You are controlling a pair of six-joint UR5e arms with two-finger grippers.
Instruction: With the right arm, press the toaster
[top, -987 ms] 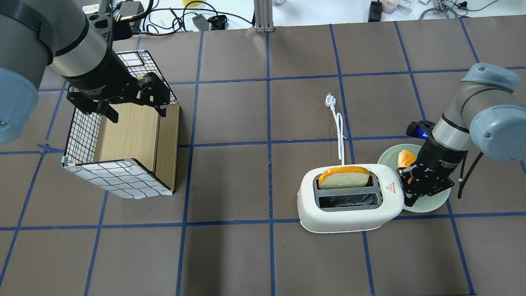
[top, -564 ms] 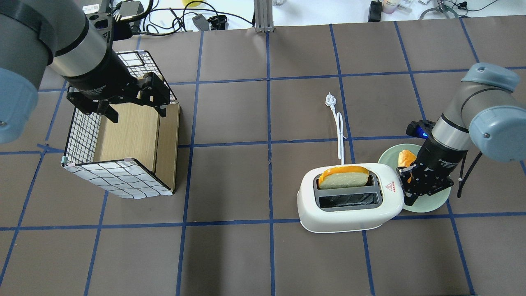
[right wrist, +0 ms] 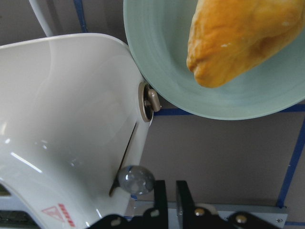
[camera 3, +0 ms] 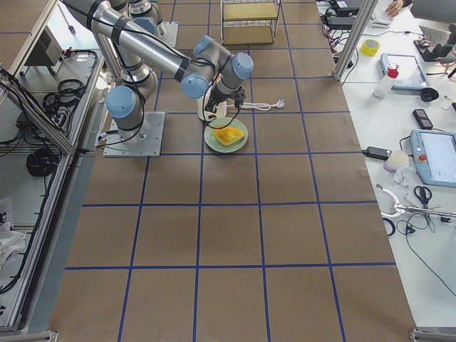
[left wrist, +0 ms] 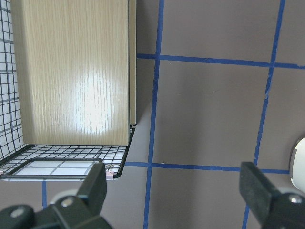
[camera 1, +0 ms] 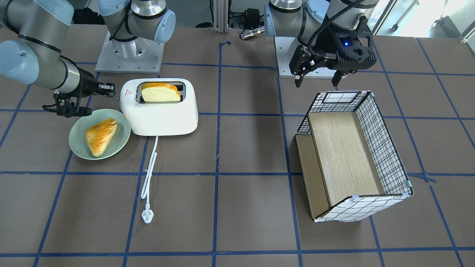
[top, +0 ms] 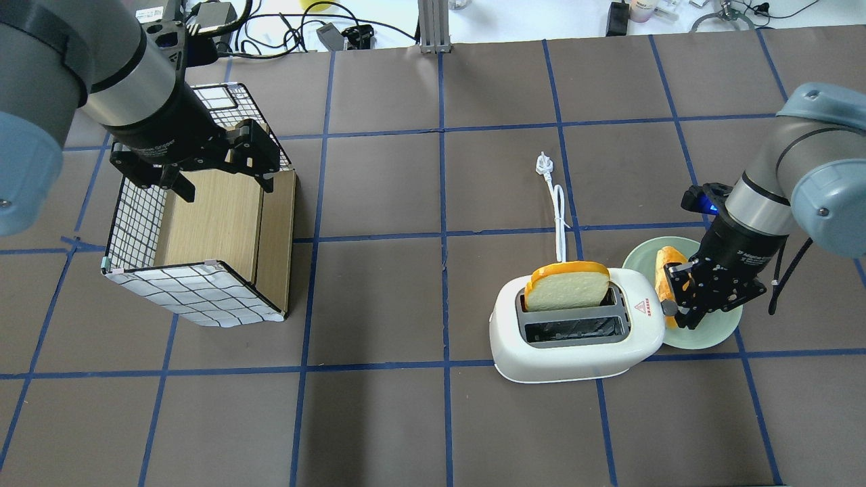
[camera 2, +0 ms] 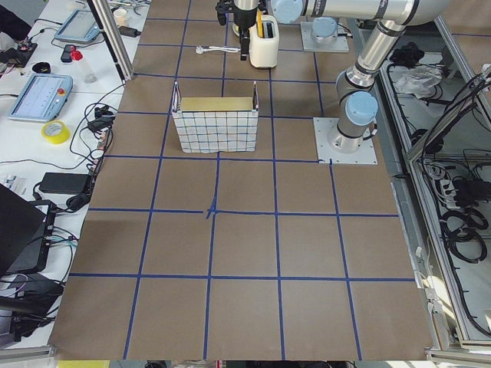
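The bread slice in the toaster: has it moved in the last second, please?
Yes. The bread slice has risen and stands higher out of the toaster than before.

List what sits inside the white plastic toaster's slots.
An orange-crusted bread slice stands in one slot of the white rounded toaster, its lower part hidden. The other slot looks empty.

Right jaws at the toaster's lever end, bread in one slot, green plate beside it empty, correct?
No: the green plate is not empty; a golden pastry lies on it, as the front-facing view shows. The right gripper at the toaster's lever end and bread in one slot are right.
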